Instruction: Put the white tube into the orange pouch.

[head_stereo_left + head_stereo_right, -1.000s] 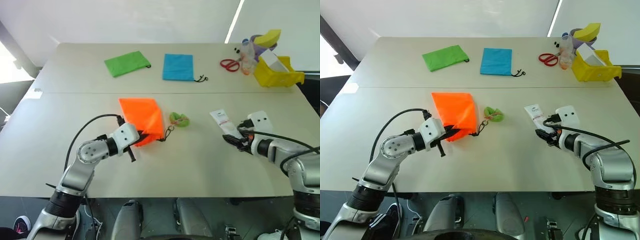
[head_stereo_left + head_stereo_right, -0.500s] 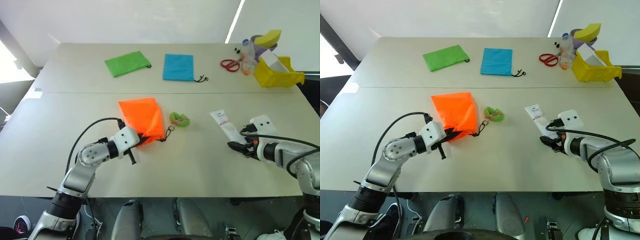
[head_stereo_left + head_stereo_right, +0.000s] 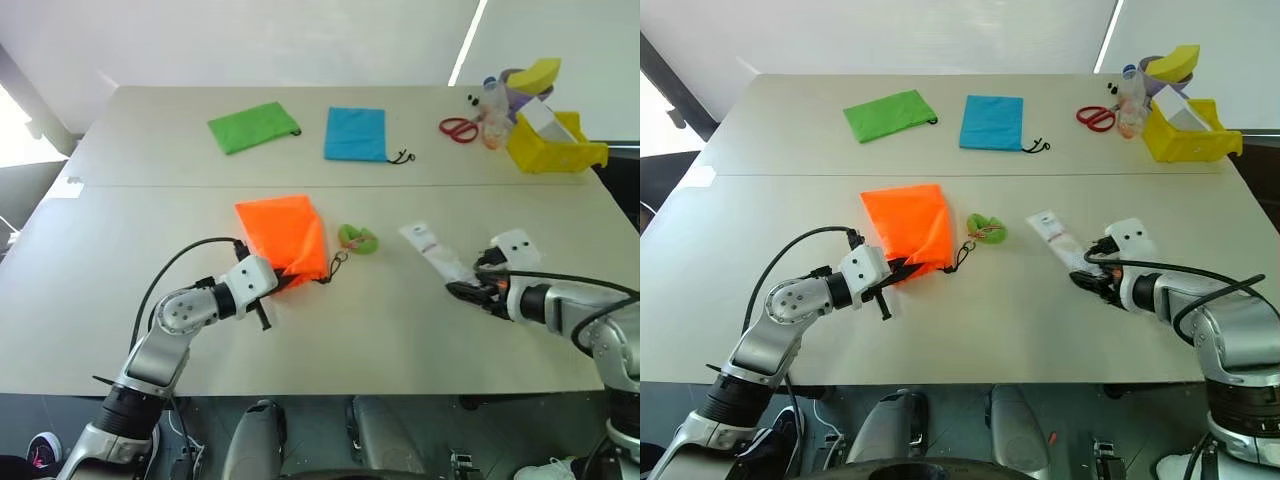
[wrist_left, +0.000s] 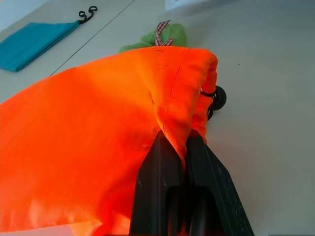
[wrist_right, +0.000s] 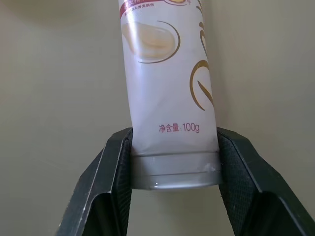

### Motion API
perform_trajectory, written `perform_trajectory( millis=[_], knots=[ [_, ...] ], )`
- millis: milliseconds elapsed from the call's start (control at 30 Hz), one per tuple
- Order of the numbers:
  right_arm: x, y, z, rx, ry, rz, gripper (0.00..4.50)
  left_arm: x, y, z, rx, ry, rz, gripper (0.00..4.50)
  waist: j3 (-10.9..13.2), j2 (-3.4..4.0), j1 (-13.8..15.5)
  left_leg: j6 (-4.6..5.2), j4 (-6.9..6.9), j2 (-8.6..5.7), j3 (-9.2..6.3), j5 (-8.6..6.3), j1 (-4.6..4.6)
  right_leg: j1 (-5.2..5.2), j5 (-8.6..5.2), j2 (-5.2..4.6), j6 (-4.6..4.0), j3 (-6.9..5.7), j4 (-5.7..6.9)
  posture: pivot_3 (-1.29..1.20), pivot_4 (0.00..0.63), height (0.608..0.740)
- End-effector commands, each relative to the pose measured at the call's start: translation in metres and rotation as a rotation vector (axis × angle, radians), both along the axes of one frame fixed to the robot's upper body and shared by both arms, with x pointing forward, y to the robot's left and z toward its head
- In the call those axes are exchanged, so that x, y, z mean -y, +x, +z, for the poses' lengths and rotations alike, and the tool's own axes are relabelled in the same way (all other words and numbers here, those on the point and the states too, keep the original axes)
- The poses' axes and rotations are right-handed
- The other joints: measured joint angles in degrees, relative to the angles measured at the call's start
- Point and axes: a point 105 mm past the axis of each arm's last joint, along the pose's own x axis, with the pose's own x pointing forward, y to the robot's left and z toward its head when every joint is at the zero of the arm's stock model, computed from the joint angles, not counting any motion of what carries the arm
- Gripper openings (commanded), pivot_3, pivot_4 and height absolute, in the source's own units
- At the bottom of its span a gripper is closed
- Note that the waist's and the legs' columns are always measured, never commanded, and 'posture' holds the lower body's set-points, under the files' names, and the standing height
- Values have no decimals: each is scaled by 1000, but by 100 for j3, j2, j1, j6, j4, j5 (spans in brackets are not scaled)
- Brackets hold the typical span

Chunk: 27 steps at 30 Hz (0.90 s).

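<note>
The orange pouch (image 3: 283, 233) lies at the table's middle left, its near corner pinched between my left gripper's (image 3: 275, 283) shut fingers; in the left wrist view the orange fabric (image 4: 98, 132) bunches over the black fingertips (image 4: 162, 147). Its black cord ends beside a separate green bundle (image 3: 358, 238) just to the right. The white tube (image 3: 432, 250) lies at an angle on the right half of the table. My right gripper (image 3: 468, 287) is shut on its near cap end. In the right wrist view both pads (image 5: 120, 162) press the tube (image 5: 167, 73) just above the cap.
At the back lie a green pouch (image 3: 253, 127) and a blue pouch (image 3: 356, 134). Red scissors (image 3: 459, 129), a clear bottle (image 3: 491, 110) and a yellow bin (image 3: 555, 145) stand at the back right. A seam crosses the table (image 3: 150, 220) behind the orange pouch.
My right gripper has closed on the tube's cap end and drawn left and back, and the tube's far end has swung to the left. The left gripper and orange pouch have stayed put.
</note>
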Motion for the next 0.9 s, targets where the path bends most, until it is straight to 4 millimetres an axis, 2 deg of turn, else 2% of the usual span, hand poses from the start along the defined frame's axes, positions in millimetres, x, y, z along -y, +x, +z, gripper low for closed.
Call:
perform_trajectory(
  millis=[33, 167, 233, 300, 433, 600, 667, 800, 900],
  knots=[
    [-20, -23, 19, 41, 27, 201, 1848, -1, 3, 10, 37, -26, 12, 0, 0, 0, 26, 0, -1, -1, -1, 0, -1, 0, -1, 0, 2, -1, 0, 0, 150, 740],
    [-40, -55, 14, -2, 29, 395, 1848, -3, 7, 14, 8, -71, 41, 0, 1, -3, 141, 3, 1, -4, -1, -2, -8, 1, -4, -8, 6, -4, -9, 0, 150, 740],
    [-46, -69, 1, -44, -32, 470, 1848, -4, 8, 16, 3, -74, 44, 0, 1, -3, 155, 4, 2, -5, 0, -2, -8, 2, -4, -10, 5, -3, -10, 0, 150, 740],
    [-51, -75, -5, -47, -48, 503, 1848, -3, 8, 19, -8, -87, 41, 0, 1, -6, 157, 3, 4, -4, -1, -2, -6, 2, -5, -8, 5, -4, -9, 0, 150, 740],
    [-75, -70, -14, 7, -27, 520, 1848, -2, 5, 24, -18, -70, 22, 0, 2, -9, 124, 3, 13, -3, 3, -2, -1, 4, -10, -6, -19, -2, -7, 0, 150, 740],
    [-89, -54, -27, 38, -47, 479, 1848, -2, 0, 32, -15, -36, -4, 0, 3, -12, 139, 3, 15, -2, 3, -2, -1, 4, -10, -6, -21, -2, -5, 0, 150, 740],
    [-98, -45, -25, 74, -17, 457, 1848, -4, -3, 35, -13, -1, -18, 0, 3, -13, 142, 3, 14, -3, 4, -2, -3, 2, -10, -8, -21, -2, -6, 0, 150, 740],
    [-104, -23, -28, 112, -30, 379, 1848, -10, -9, 38, -30, 42, -25, 0, 3, -13, 135, 3, 9, -2, 3, -2, -6, -2, -10, -7, -20, -2, -7, 0, 150, 740],
    [-114, -13, -26, 138, -14, 344, 1848, -14, -14, 38, -41, 61, -27, 0, 4, -12, 135, 3, 9, -2, 3, -2, -6, -2, -11, -8, -21, -2, -7, 0, 150, 740]
  ],
)
